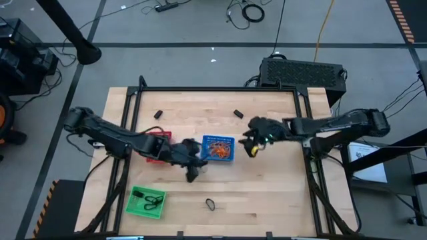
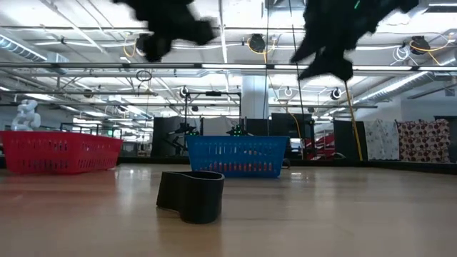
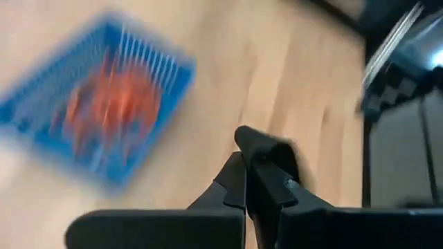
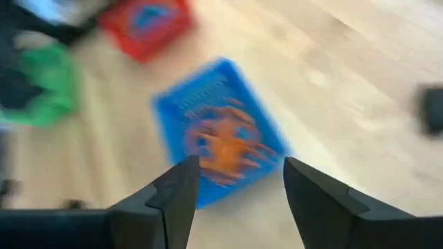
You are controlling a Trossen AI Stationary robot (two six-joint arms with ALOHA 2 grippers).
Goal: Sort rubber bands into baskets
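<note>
The blue basket (image 1: 218, 148) stands mid-table with orange rubber bands (image 4: 228, 145) in it. The red basket (image 1: 158, 144) is to its left. The green basket (image 1: 145, 202), near the front left, holds black bands. One black band (image 1: 210, 204) stands on its edge on the table near the front edge, and two more (image 1: 158, 114) (image 1: 237, 113) lie toward the far side. My left gripper (image 1: 192, 175) is shut, raised just in front of the blue basket's near left corner. My right gripper (image 1: 252, 148) is open and raised beside the blue basket's right side, with nothing between its fingers (image 4: 173, 194). My left gripper is shut with its fingers slanting down over the table. A dark lump (image 3: 266, 146) shows at its fingertips in the left wrist view. I cannot tell whether that is a rubber band or the fingers themselves.
A black frame (image 1: 220, 89) borders the wooden table. A black box (image 1: 303, 72) stands beyond the far right corner. Bare wood lies right of the blue basket and along the near edge right of the lone black band (image 2: 191, 195).
</note>
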